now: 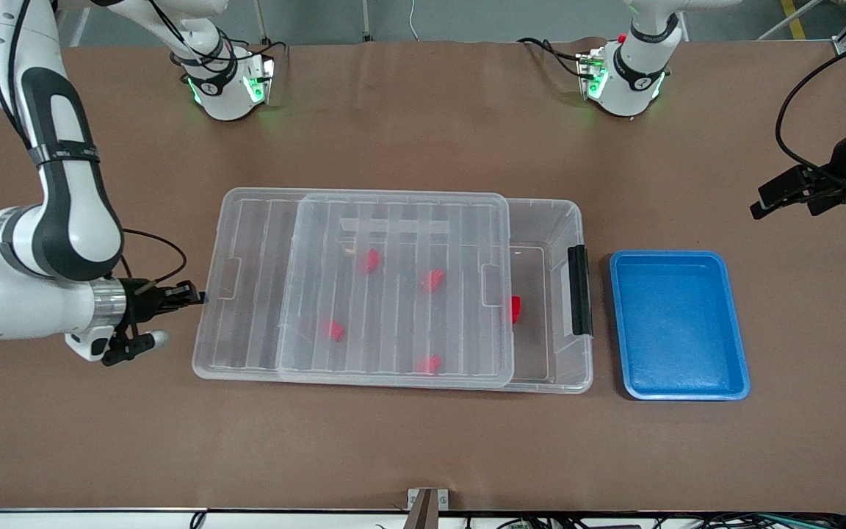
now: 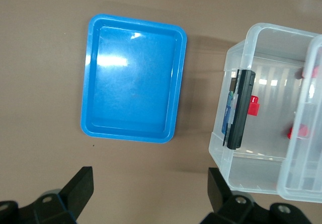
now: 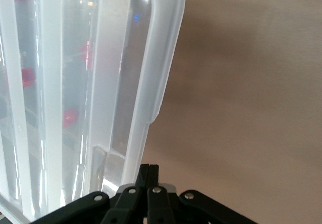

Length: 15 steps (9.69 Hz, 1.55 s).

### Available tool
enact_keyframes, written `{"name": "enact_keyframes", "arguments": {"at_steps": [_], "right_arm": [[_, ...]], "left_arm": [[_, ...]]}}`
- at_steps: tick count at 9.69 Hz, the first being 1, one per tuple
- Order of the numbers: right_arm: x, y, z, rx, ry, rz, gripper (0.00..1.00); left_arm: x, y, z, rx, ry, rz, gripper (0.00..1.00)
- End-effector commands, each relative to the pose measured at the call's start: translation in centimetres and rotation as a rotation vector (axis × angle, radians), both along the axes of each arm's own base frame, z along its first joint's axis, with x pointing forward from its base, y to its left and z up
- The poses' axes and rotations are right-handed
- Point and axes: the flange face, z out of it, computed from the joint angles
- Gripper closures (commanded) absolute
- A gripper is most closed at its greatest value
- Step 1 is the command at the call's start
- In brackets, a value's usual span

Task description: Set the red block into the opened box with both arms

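The clear box [image 1: 549, 220] lies mid-table. Its ribbed lid [image 1: 393, 294] is slid toward the right arm's end, so the latch end is uncovered. One red block [image 1: 515, 308] sits inside at the lid's edge, and several more show through the lid. My right gripper [image 1: 200, 297] is shut and holds nothing, its tips at the outer rim of the slid lid. In the right wrist view, the right gripper [image 3: 151, 169] sits beside that rim [image 3: 163, 58]. My left gripper [image 1: 761, 204] hangs open and unladen over the table at the left arm's end. The left wrist view shows the left gripper [image 2: 149, 189], the black latch [image 2: 239, 110] and a red block [image 2: 253, 105].
A shallow blue tray [image 1: 733, 323], with nothing in it, lies beside the box's latch end, toward the left arm's end; the left wrist view shows the tray [image 2: 90, 83] too. Bare brown table surrounds both. The front table edge carries a small bracket [image 1: 427, 507].
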Motion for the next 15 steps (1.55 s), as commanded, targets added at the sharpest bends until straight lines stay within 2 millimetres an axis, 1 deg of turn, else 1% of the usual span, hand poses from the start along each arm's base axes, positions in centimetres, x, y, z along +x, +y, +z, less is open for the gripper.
{"name": "enact_keyframes", "arguments": {"at_steps": [1, 2, 3, 5, 6, 9, 11, 12, 13, 14, 15], "right_arm": [[-0.7, 3.9, 1.4, 0.007, 0.007, -0.027, 1.00], [-0.8, 5.0, 1.5, 0.019, 0.010, -0.026, 1.00], [-0.8, 5.8, 1.6, 0.019, 0.002, -0.025, 1.00], [-0.8, 6.3, 1.6, 0.014, 0.001, -0.039, 1.00], [-0.9, 7.1, 1.6, 0.016, 0.003, -0.033, 1.00], [-0.9, 7.0, 1.7, 0.014, 0.006, -0.046, 1.00], [-1.0, 7.7, 1.7, 0.010, 0.005, -0.044, 1.00], [-0.7, 7.3, 2.1, 0.012, -0.003, -0.050, 1.00], [-0.7, 6.9, 2.3, 0.003, -0.004, -0.045, 0.91], [-0.2, 4.5, 3.6, -0.009, -0.020, -0.075, 0.38], [-0.5, 1.2, 6.2, -0.043, -0.032, -0.091, 0.00]], "left_arm": [[0.0, -0.4, -1.0, 0.094, 0.037, -0.075, 0.00], [0.0, -0.5, -0.9, 0.092, 0.037, -0.083, 0.00], [0.0, -0.9, -0.4, 0.080, 0.026, -0.088, 0.00], [0.1, -2.0, -0.1, 0.077, 0.020, -0.088, 0.00], [0.2, -1.9, 0.2, 0.077, 0.012, -0.087, 0.00], [0.2, -1.8, 0.4, 0.077, 0.009, -0.086, 0.00], [-0.3, -1.8, -0.1, 0.080, 0.053, -0.117, 0.00], [-0.4, -2.1, -0.2, 0.076, 0.060, -0.118, 0.00], [-0.4, -2.3, -0.5, 0.074, 0.067, -0.106, 0.00], [-0.5, -2.6, -0.7, 0.074, 0.073, -0.101, 0.00], [-0.5, -2.6, -0.7, 0.074, 0.074, -0.095, 0.00]]}}
